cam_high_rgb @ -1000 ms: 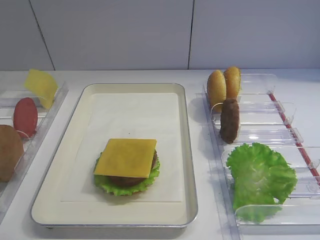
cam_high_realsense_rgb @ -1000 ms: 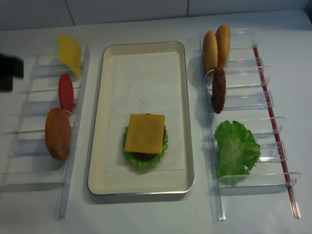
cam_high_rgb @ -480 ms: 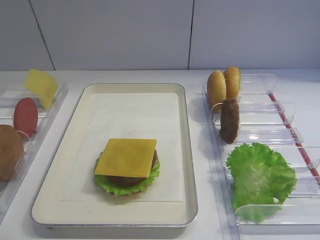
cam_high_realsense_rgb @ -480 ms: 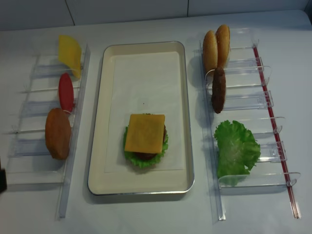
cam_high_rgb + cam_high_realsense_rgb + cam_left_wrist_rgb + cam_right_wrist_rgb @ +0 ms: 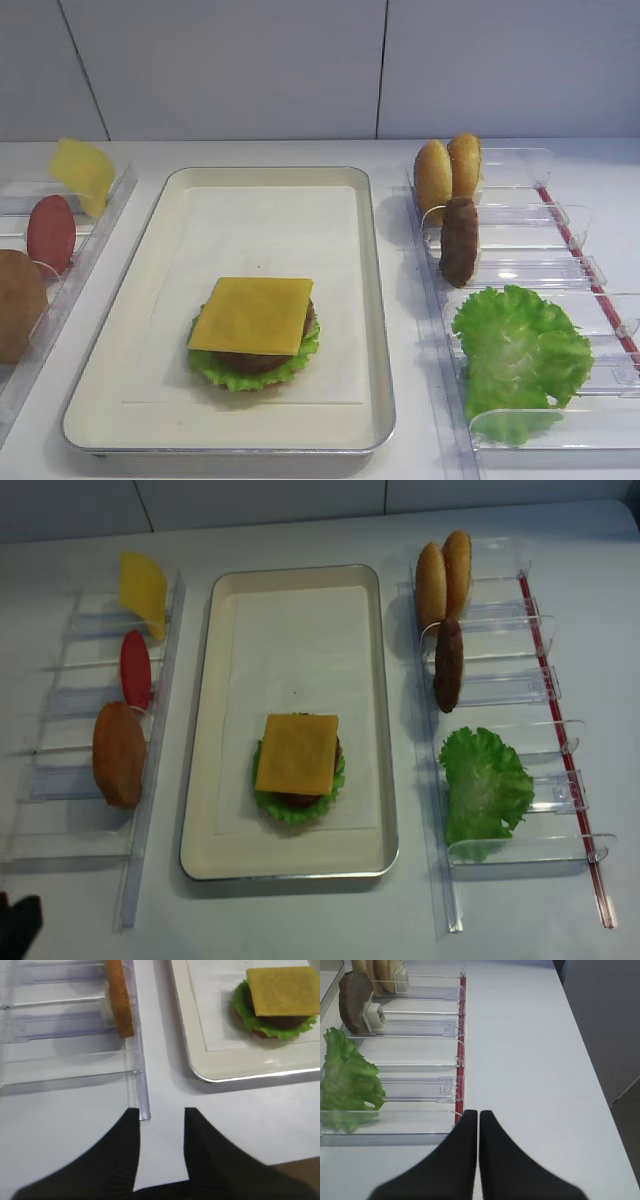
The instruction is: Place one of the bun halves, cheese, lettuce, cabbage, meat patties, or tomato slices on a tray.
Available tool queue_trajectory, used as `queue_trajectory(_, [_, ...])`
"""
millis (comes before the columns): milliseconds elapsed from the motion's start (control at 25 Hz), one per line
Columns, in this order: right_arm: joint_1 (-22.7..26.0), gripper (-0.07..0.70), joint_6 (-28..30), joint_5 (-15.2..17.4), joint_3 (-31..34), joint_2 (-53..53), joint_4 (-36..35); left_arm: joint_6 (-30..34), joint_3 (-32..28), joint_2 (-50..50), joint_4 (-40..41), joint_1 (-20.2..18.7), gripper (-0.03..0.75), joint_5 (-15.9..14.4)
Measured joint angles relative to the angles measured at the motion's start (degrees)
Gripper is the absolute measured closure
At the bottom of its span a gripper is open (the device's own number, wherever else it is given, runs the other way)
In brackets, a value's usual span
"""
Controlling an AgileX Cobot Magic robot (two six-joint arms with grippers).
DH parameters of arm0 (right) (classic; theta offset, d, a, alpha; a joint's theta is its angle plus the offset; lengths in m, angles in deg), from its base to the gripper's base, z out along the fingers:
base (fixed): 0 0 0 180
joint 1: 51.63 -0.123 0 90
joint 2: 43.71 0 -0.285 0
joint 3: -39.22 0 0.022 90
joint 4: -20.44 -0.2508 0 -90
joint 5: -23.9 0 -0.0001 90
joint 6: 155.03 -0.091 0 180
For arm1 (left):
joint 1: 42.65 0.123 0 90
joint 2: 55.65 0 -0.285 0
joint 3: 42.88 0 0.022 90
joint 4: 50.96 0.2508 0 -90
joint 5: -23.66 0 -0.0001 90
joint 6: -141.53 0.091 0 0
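In the exterior high view, shows the tray (image 5: 375, 300) mid-table with one stack on its paper liner, toward the near end. Puts the cheese (image 5: 252, 315) flat on top, over a meat patty (image 5: 250, 362) and a lettuce leaf (image 5: 225, 375) that frills out below. Holds, in the right rack (image 5: 560, 270), two bun halves (image 5: 447, 172) on edge side by side, then a second patty (image 5: 459, 240), then a big loose lettuce (image 5: 520, 350). Holds, in the left rack (image 5: 100, 235), a paler yellow slice (image 5: 82, 172), a tomato slice (image 5: 50, 233) and a bun half (image 5: 18, 303), all on edge.

In the right wrist view, finds the right gripper (image 5: 478, 1112) well above bare table just beyond the right rack's near end, fingers drawn together to a hairline slit, gripping nothing.

In the left wrist view, finds the left gripper (image 5: 161, 1110) with fingers apart and only table between them, just short of the left rack's rail, well clear of the tray and the cheese.

In the realsense view, confirms the same layout from above; catches only a dark scrap of the left arm at the bottom left corner.
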Motion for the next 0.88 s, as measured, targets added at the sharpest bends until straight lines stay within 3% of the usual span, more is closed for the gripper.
queue_trajectory(240, [0.0, 0.442, 0.0, 0.0, 0.0, 0.0, 0.0, 3.2, -5.1, 8.0, -3.2, 0.0, 0.490, -0.1])
queue_trajectory(400, [0.0, 0.442, 0.0, 0.0, 0.0, 0.0, 0.0, 5.2, -5.7, 12.5, -3.9, 0.0, 0.509, 1.6])
queue_trajectory(640, [0.0, 0.442, 0.0, 0.0, 0.0, 0.0, 0.0, 5.7, -7.1, 13.3, -3.9, 0.0, 0.521, 4.4])
queue_trajectory(880, [0.0, 0.442, 0.0, 0.0, 0.0, 0.0, 0.0, 5.9, -7.1, 13.3, -3.3, 0.0, 0.531, 4.6])
